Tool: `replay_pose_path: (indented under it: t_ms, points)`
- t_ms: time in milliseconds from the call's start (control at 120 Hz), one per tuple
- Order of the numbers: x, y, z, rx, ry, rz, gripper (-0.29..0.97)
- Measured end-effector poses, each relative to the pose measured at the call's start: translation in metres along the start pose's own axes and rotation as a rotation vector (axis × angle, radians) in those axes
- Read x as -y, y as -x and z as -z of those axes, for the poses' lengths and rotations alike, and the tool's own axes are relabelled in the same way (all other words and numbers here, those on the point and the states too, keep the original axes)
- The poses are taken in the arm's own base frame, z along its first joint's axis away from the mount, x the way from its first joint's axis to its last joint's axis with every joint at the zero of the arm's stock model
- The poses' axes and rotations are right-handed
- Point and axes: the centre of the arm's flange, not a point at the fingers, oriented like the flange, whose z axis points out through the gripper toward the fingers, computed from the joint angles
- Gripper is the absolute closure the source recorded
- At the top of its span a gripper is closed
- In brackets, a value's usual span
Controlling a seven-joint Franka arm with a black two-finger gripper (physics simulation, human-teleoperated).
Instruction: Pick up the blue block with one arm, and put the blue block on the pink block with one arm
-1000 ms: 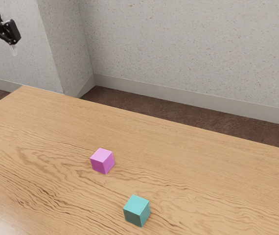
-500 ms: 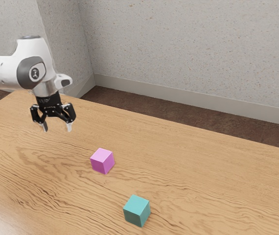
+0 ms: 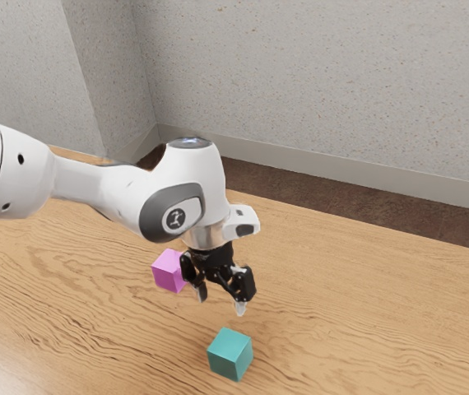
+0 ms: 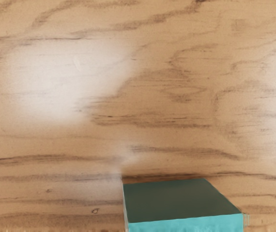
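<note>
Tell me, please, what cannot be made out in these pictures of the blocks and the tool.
1. Pink block: in the exterior view, the side toward that view's right is hidden behind the tool and the arm.
2. Blue block: in the wrist view, it is cut off by the picture's edge, so its full outline is missing.
3. Arm: in the exterior view, its base is cut off by the left edge.

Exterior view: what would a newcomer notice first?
The big white arm reaches in from the exterior view's left, its open gripper hanging above the blue block on the wooden table. The pink block sits beside the gripper, partly hidden by it and apart from the blue one.
</note>
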Motion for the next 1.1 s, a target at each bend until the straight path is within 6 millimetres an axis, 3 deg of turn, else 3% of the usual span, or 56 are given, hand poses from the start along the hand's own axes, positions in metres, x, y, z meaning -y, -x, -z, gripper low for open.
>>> replay_pose_path:
  t_ms: [133,217,300,483,1100]
  points:
    - [-0.038,0.014,-0.006,-0.003,-0.001,-0.08,0.05]
    - [-0.036,0.024,-0.005,-0.005,-0.001,-0.085,0.05]
    - [-0.033,0.035,-0.017,0.017,-0.009,-0.089,0.05]
    - [-0.052,0.054,-0.034,0.044,-0.021,-0.139,0.05]
    - [-0.046,0.042,-0.061,0.042,-0.018,-0.128,0.05]
